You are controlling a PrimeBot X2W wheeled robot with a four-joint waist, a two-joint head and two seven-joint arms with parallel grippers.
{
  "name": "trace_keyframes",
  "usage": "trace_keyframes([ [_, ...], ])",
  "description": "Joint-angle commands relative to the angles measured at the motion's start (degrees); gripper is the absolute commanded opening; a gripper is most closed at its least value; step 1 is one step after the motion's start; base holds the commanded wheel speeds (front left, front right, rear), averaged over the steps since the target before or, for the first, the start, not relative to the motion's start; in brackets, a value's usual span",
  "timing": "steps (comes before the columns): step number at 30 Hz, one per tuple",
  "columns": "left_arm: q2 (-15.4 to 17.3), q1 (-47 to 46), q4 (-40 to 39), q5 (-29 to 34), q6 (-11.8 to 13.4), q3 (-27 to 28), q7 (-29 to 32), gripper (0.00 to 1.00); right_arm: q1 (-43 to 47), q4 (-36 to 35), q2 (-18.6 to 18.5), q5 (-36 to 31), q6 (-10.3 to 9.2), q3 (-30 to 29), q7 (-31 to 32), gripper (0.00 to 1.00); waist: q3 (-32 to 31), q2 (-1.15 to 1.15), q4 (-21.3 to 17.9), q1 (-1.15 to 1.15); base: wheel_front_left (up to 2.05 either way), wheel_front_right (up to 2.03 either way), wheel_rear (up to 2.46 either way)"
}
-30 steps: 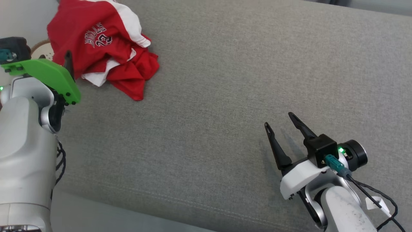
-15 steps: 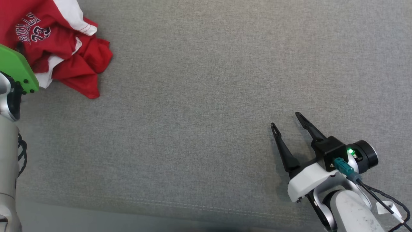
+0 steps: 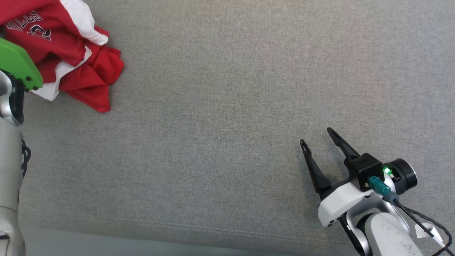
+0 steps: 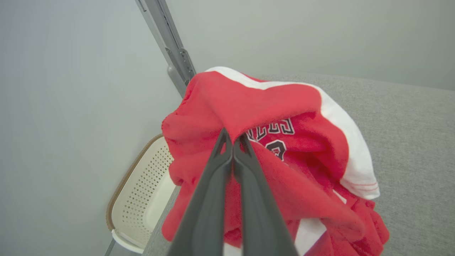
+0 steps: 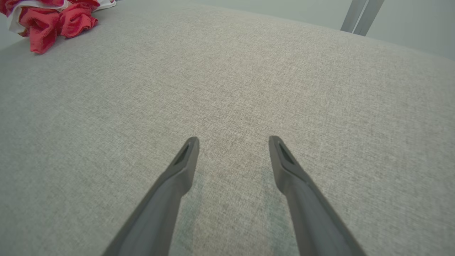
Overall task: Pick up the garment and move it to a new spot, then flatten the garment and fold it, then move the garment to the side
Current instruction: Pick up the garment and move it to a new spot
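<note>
Red-and-white garment [image 3: 71,53] lay crumpled at the far left of the grey upholstered surface [image 3: 227,106], with the left gripper [image 4: 233,137] clamped on a raised fold of it.

At the left edge a cream perforated basket [image 4: 142,192] sat beyond the cloth. The fingers met on a ridge of red fabric near the top of the heap, and the cloth tented up around them. It looked soft, light and limp, likely to trail and sag when lifted, so a hem or shoulder seam would probably give better control than a mid-body bunch. Dark, white-edged letters and a numeral showed beside the pinch, too folded to read whole. Well apart at the right, the right gripper [image 3: 317,136] stood spread wide and empty over bare upholstery.
</note>
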Motion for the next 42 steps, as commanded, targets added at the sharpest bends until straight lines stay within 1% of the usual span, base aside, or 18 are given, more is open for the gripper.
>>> trace_keyframes([
  [1, 0.03, -1.54, -1.14, 0.8, -0.59, -0.79, -1.61, 0.0, -0.56, 0.88, 0.42, 0.62, -0.02, 0.37, -0.67, 1.0, -3.31, 0.0, 0.01, -0.01, 0.0, 0.0, 0.0],
  [5, -1.2, -2.23, -2.85, 1.61, -1.4, -2.27, -3.01, 0.0, -0.56, 2.34, 1.02, 1.12, -0.02, 0.38, -1.35, 1.0, -6.23, 0.0, -0.42, -0.01, 0.0, 0.0, 0.0],
  [8, -1.98, -3.04, -4.73, 2.15, -2.42, -3.64, -2.95, 0.0, -0.39, 3.79, 1.67, 1.76, -0.02, 0.81, -1.96, 1.0, -9.02, 0.0, -1.74, -0.01, 0.0, 0.0, 0.0],
  [10, -3.55, -3.6, -7.02, 1.93, -3.46, -4.98, -1.99, 0.0, -0.16, 5.09, 2.14, 2.49, -0.02, 0.93, -2.73, 1.0, -11.31, 0.0, -3.64, -0.01, 0.0, 0.0, 0.0],
  [13, -4.95, -4.03, -9.79, 2.51, -4.43, -6.86, -0.84, 0.0, 0.31, 6.2, 2.33, 3.1, -0.02, 0.53, -3.41, 1.0, -13.05, 0.0, -5.75, -0.01, 0.0, 0.0, 0.0],
  [17, -7.42, -3.86, -14.01, 1.71, -5.64, -9.16, 0.71, 0.0, 0.77, 7.68, 2.66, 3.7, -0.02, 0.15, -4.49, 1.0, -14.71, 0.0, -9.15, -0.01, 0.0, 0.0, 0.0],
  [21, -10.4, -2.8, -18.42, 0.42, -6.7, -11.42, 2.26, 0.0, 1.24, 8.77, 2.77, 5.2, -0.02, 0.65, -5.41, 1.0, -15.59, 0.0, -13.01, -0.01, 0.0, 0.0, 0.0],
  [25, -13.42, -1.4, -23.02, -2.26, -7.42, -13.98, 3.8, 0.0, 0.74, 9.47, 2.76, 6.66, -0.02, 0.59, -6.32, 1.0, -15.28, 0.0, -16.93, -0.01, 0.0, 0.0, 0.0],
  [31, -15.56, 1.39, -28.78, -7.38, -7.81, -18.0, 7.32, 0.0, -0.7, 10.34, 2.78, 7.88, -0.02, 0.74, -7.59, 1.0, -13.75, 0.0, -22.62, -0.01, 0.0, 0.0, 0.0],
  [33, -14.56, 2.4, -29.58, -8.35, -7.85, -19.32, 9.04, 0.0, -1.15, 10.48, 2.79, 8.26, -0.02, 0.82, -8.01, 1.0, -12.89, 0.0, -24.08, -0.01, 0.0, 0.0, 0.0],
  [34, -13.15, 2.78, -29.5, -7.53, -7.83, -20.19, 9.64, 0.0, -1.32, 10.65, 2.8, 8.49, -0.02, 0.96, -8.27, 1.0, -12.51, 0.0, -24.8, -0.01, 0.0, 0.0, 0.0],
  [36, -10.4, 3.3, -28.73, -4.84, -7.83, -22.21, 10.05, 0.0, -1.48, 11.01, 2.81, 9.06, -0.02, 1.45, -8.77, 1.0, -11.75, 0.0, -26.18, -0.01, 0.0, 0.0, 0.0],
  [39, -7.16, 3.94, -26.01, -0.76, -7.52, -24.89, 10.08, 0.0, -1.91, 11.79, 2.78, 9.91, -0.02, 1.94, -9.38, 1.0, -10.88, 0.0, -27.83, -0.01, 0.0, 0.0, 0.0],
  [42, -5.41, 3.95, -22.82, 2.16, -6.92, -26.72, 9.2, 0.0, -2.03, 12.51, 2.8, 10.28, -0.02, 2.49, -9.9, 1.0, -10.3, 0.0, -28.79, -0.01, 0.0, 0.0, 0.0],
])
